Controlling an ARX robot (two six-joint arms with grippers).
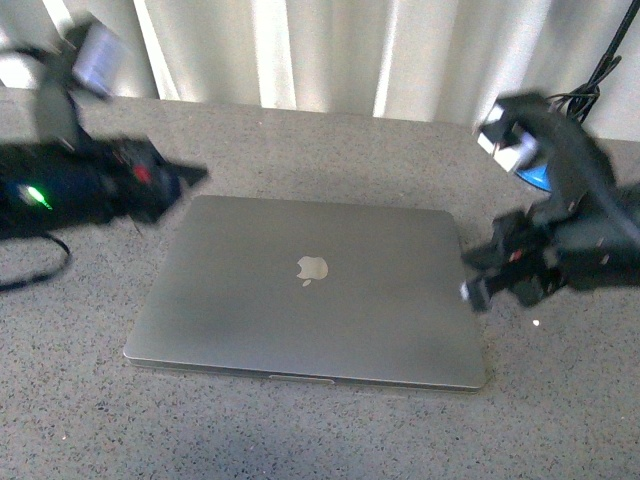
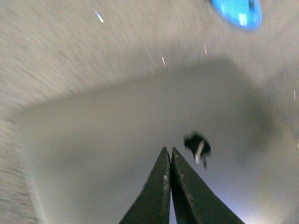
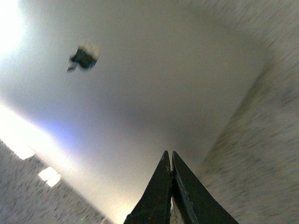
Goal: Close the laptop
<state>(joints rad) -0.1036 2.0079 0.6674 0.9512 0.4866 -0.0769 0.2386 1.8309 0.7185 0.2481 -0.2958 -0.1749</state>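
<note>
Black and blurred, the left gripper [image 1: 190, 176] hangs at the laptop's far-left corner with its fingers [image 2: 161, 186] pressed together on nothing, as its wrist view shows them meeting in a thin wedge over the grey lid. The right gripper [image 1: 475, 290] sits at the laptop's right edge, about midway along it; its fingers [image 3: 163, 186] are likewise clenched together and empty, and whether it touches the edge cannot be told through the blur. Between the two arms lies the laptop [image 1: 310, 290], slim grey aluminium, flat on the speckled grey table [image 1: 330, 440] at the centre of the scene, lid fully down with the pale apple logo [image 1: 312, 269] facing up and no keys or screen showing. To my eye the closing itself is done and the step in hand is the arms clearing away from the machine. The next move, I judge, calls only for lifting both arms up and outward without dragging across the lid or nudging the laptop along the table. A blue object [image 1: 535, 178] rests at the far right, behind the right arm, before pale curtains [image 1: 320, 50].
</note>
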